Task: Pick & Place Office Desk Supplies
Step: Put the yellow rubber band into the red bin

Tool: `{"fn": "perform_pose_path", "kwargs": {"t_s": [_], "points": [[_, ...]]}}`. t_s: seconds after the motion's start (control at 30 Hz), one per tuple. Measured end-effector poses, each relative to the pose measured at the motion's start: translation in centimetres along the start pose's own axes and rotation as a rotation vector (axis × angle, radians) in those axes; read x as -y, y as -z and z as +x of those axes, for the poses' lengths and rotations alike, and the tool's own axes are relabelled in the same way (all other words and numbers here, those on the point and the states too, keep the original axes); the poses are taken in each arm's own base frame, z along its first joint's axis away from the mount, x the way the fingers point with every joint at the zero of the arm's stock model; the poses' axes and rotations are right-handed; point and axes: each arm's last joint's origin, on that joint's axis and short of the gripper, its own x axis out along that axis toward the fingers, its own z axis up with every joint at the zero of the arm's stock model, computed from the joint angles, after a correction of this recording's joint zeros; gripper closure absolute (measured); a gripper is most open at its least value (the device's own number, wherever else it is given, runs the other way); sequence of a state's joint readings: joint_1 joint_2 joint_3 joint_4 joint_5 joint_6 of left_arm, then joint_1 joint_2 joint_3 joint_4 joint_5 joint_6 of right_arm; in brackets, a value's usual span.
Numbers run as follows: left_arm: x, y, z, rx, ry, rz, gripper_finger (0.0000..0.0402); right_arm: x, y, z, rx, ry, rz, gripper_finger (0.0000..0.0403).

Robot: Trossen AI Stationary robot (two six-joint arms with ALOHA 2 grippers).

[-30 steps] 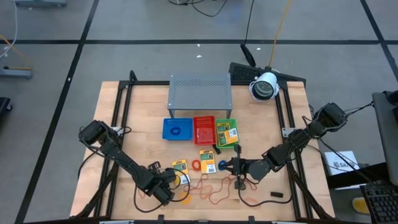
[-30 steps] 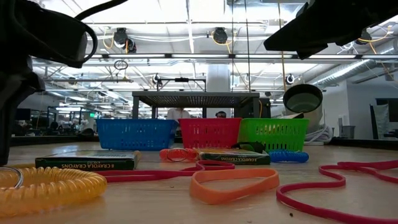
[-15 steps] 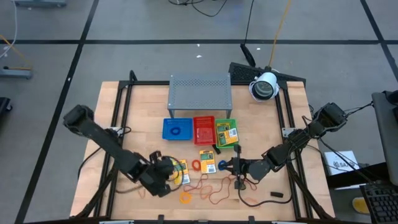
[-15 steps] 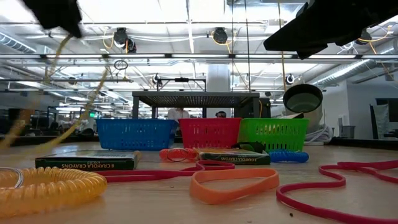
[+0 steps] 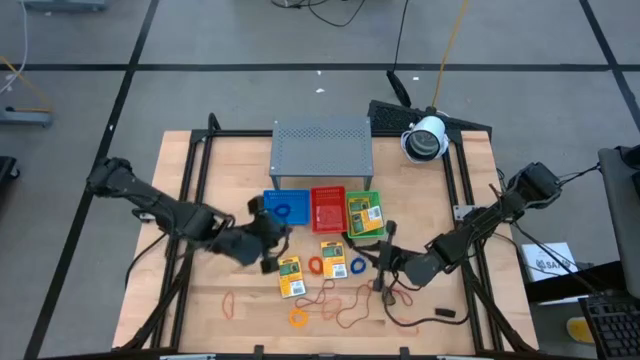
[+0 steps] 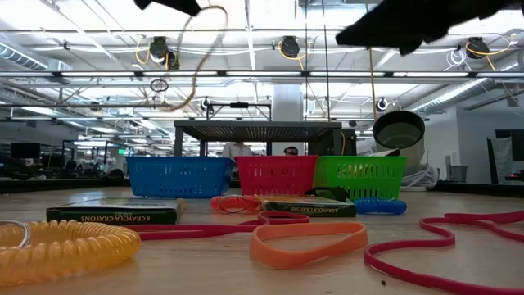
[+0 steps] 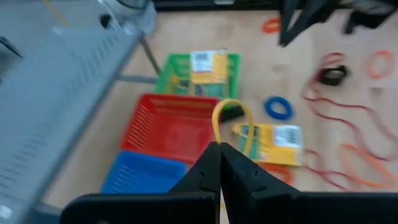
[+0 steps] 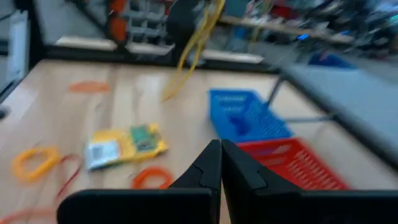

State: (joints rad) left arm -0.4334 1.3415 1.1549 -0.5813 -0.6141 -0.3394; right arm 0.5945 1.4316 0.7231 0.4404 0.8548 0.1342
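Observation:
My left gripper [image 5: 268,244] hovers just near of the blue tray [image 5: 285,208], shut on a thin yellow rubber band [image 7: 231,116] that dangles as a loop [image 6: 195,65] in the low view. My right gripper [image 5: 384,263] is shut and hangs over the table right of the blue ring [image 5: 359,267], with nothing between its fingers in its wrist view [image 8: 219,149]. Two yellow-and-green crayon packets [image 5: 290,276] [image 5: 334,258] lie flat on the table. Two more packets lie in the green tray [image 5: 352,228]. My left gripper pinches the yellow rubber band at one end of its loop [image 7: 219,138], between the tips of its two fingers. The band is lifted clear of the table and hangs slack below the gripper [image 6: 168,100].
The red tray [image 5: 328,208] stands between the blue and green ones, and the grey perforated shelf [image 5: 321,148] stands behind them. An orange ring [image 5: 316,266], an orange coil [image 5: 298,317], an orange band [image 5: 229,303] and tangled red bands [image 5: 350,312] lie near the near edge.
My left gripper has risen from the table near the near edge and moved toward the far edge, to just short of the blue tray. It stayed shut on the yellow band, which has been lifted clear and now swings below it.

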Motion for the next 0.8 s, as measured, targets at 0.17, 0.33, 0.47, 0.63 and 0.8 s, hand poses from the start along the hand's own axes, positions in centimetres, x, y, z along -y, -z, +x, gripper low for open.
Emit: {"fn": "perform_pose_path", "kwargs": {"t_s": [0.17, 0.33, 0.47, 0.63, 0.8], "points": [[-2.6, -1.1, 1.6, 0.016, -0.083, 0.066, 0.0399, 1.7, -3.0, -0.6, 0.141, 0.099, 0.047, 0.0403], [-4.6, -2.2, 2.7, 0.057, -0.14, 0.1, 0.0398, 4.1, -6.2, -1.5, 0.279, 0.171, 0.039, 0.0403], [-5.7, -3.0, 3.3, 0.099, -0.106, 0.1, 0.0399, 5.3, -6.9, -1.7, 0.293, 0.213, -0.014, 0.0403], [-6.6, -3.9, 3.7, 0.163, -0.035, 0.073, 0.04, 6.2, -6.3, -0.6, 0.222, 0.262, -0.093, 0.0403], [-7.2, -4.3, 5.3, 0.193, 0.015, 0.09, 0.0398, 7.8, -5.2, 0.7, 0.126, 0.326, -0.116, 0.0403]]}}
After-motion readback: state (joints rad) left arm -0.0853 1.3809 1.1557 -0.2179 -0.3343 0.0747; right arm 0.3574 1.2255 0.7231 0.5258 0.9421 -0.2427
